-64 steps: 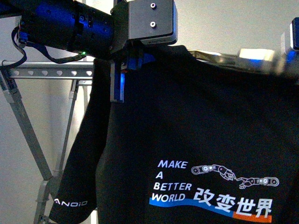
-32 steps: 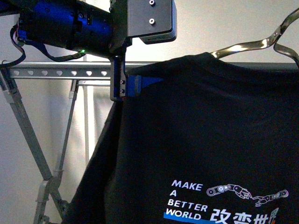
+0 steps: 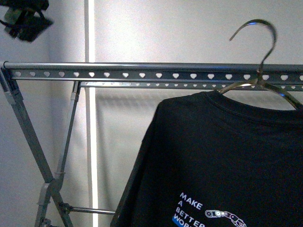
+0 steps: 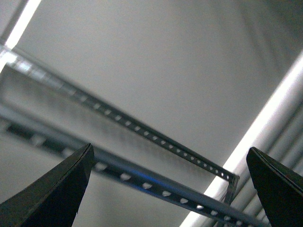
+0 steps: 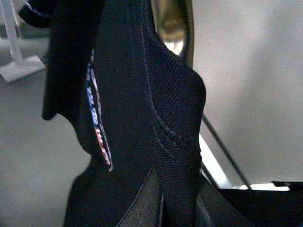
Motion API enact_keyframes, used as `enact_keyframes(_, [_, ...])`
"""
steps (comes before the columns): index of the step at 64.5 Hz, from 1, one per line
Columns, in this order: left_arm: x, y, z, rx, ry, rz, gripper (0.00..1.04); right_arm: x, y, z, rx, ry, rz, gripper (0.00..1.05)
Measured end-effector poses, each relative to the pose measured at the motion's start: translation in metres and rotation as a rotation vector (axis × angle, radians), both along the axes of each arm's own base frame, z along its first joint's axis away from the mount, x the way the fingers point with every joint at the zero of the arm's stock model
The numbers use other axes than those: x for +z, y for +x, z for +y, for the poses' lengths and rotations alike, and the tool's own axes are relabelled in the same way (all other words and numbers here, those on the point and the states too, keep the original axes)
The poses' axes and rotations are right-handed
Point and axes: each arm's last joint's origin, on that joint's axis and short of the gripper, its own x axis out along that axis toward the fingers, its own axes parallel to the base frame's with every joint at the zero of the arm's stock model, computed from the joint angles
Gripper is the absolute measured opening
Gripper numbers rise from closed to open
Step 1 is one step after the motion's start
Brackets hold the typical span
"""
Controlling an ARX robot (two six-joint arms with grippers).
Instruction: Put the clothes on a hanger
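Note:
The clothes (image 3: 222, 156), a black T-shirt with a white "MAKE A BETTER WORLD" print, hang on a thin metal coat hanger (image 3: 258, 56) at the right of the front view. Its hook rises above the top rail of the grey hanger (image 3: 142, 71) with heart-shaped holes; I cannot tell whether it rests on the rail. My right gripper (image 5: 173, 208) is shut on the shirt's ribbed collar (image 5: 173, 118); it is out of the front view. My left gripper (image 4: 170, 189) is open and empty, with the rail (image 4: 142, 179) showing between its dark fingers (image 4: 57, 189).
The rack's crossed legs (image 3: 33, 142) and a lower bar (image 3: 90, 210) stand at the left, before a pale wall. A dark part of my left arm (image 3: 23, 19) shows in the top left corner.
My left arm has let go of the shirt's shoulder and drawn away up and to the left. The shirt has moved right and lower, and the coat hanger's hook has come into view.

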Motion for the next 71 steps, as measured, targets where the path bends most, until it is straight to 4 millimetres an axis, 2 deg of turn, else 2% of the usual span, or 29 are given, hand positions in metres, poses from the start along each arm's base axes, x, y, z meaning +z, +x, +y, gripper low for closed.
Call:
enact_keyframes(5, [-0.021,0.007,-0.003,0.034,-0.030,0.210,0.98,0.008,0.004,0.002,-0.085,0.114,0.044,0.05])
enact_keyframes(8, [-0.036,0.009,-0.008,0.059,0.049,0.258,0.93,0.011,0.004,0.002,-0.131,0.229,0.097,0.04])
enact_keyframes(11, [-0.060,0.004,-0.020,0.096,0.208,0.273,0.83,0.013,0.000,0.002,-0.217,0.375,0.198,0.04])
enact_keyframes(16, [-0.091,-0.025,-0.028,0.102,0.492,0.264,0.67,0.013,-0.006,0.001,-0.328,0.557,0.325,0.04])
enact_keyframes(18, [-0.096,-0.033,-0.028,0.100,0.527,0.256,0.63,0.013,-0.006,0.000,-0.337,0.572,0.334,0.04])
enact_keyframes(21, [-0.105,-0.064,-0.025,0.111,0.633,0.207,0.51,0.014,-0.007,-0.002,-0.386,0.675,0.387,0.04])
enact_keyframes(25, [-0.118,-0.093,-0.014,0.147,0.677,0.175,0.36,0.018,-0.006,-0.006,-0.439,0.753,0.408,0.04])
enact_keyframes(31, [-0.142,-0.114,-0.006,0.157,0.706,0.190,0.22,0.029,0.002,-0.012,-0.489,0.828,0.409,0.04])
enact_keyframes(37, [-0.180,-0.135,0.003,0.152,0.727,0.252,0.03,0.047,0.017,-0.017,-0.519,0.916,0.398,0.04])
enact_keyframes(41, [-0.195,-0.147,0.005,0.140,0.735,0.265,0.04,0.055,0.027,-0.020,-0.531,0.959,0.396,0.04])
enact_keyframes(51, [-0.212,-0.178,0.009,0.138,0.741,0.238,0.04,0.065,0.049,-0.033,-0.605,1.037,0.385,0.04])
enact_keyframes(61, [-0.230,-0.199,0.020,0.136,0.743,0.252,0.04,0.066,0.068,-0.043,-0.665,1.111,0.403,0.04])
enact_keyframes(71, [-0.244,-0.222,0.022,0.143,0.742,0.253,0.04,0.070,0.090,-0.047,-0.708,1.185,0.421,0.04])
